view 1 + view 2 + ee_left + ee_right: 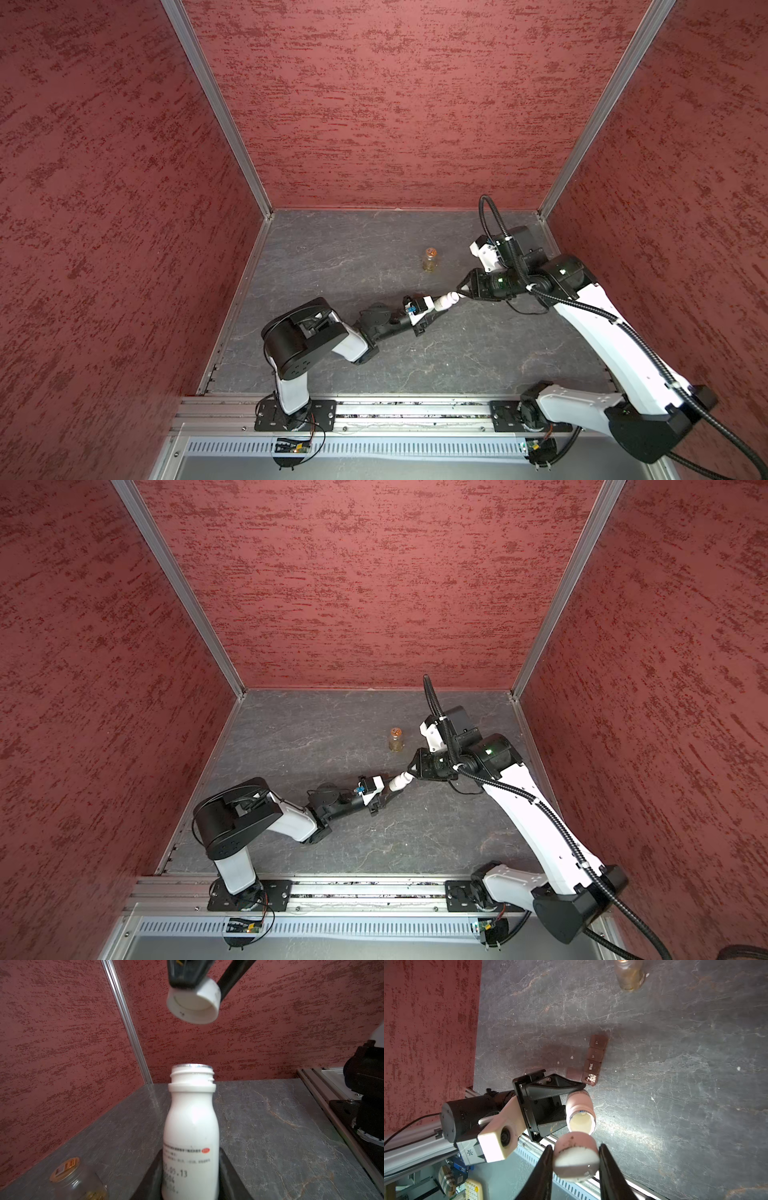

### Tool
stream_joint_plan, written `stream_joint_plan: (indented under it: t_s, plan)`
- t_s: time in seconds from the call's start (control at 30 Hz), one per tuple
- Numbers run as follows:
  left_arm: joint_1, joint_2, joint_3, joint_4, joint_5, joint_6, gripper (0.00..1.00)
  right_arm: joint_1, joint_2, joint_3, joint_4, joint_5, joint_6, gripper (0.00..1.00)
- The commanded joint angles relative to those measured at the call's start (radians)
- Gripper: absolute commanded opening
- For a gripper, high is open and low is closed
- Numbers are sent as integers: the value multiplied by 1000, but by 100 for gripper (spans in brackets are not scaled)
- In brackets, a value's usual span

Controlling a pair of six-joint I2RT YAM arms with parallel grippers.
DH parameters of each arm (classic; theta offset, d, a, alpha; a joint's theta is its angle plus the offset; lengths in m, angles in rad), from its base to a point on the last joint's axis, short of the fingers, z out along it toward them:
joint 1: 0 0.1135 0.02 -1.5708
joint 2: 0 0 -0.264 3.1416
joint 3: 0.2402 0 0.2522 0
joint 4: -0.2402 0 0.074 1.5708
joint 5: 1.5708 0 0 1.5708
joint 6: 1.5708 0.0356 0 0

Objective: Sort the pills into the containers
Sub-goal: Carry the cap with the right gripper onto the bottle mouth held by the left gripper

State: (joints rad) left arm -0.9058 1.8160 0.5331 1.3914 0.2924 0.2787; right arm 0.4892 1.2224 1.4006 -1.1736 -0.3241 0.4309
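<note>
My left gripper (191, 1152) is shut on a small white bottle (191, 1118), whose threaded neck is bare and open. The white cap (194, 1004) is off it, a short gap from the mouth, and my right gripper (576, 1147) is shut on this cap (576, 1157). In both top views the bottle (445, 302) (399, 782) points at the right gripper (461, 293). The containers (595, 1057), a dark-brown strip of compartments, lie just beyond the bottle (580, 1109). The end compartment is open with several white pills (591, 1078) inside. The top views hide the strip.
A clear amber bottle (431, 260) (395, 741) with an orange cap stands farther back on the grey table (478, 345). Loose white pills (738, 1068) lie scattered on the table. Red walls enclose three sides, and a metal rail (395, 409) runs along the front.
</note>
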Motion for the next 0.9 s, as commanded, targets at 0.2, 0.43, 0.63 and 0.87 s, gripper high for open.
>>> stream_joint_plan:
  t_s: [0.2, 0.43, 0.63, 0.87]
  plan:
    - [8, 8, 25, 20, 48, 26, 0, 3, 27, -33, 1, -36, -27, 31]
    - [2, 5, 24, 20, 53, 25, 0, 3, 52, -48, 18, -47, -37, 31]
    - [-3, 0, 27, 20, 62, 28, 0, 3, 68, -56, 29, -60, -49, 31]
    - [-5, -2, 24, 20, 69, 34, 0, 3, 91, -42, 29, -72, -71, 31]
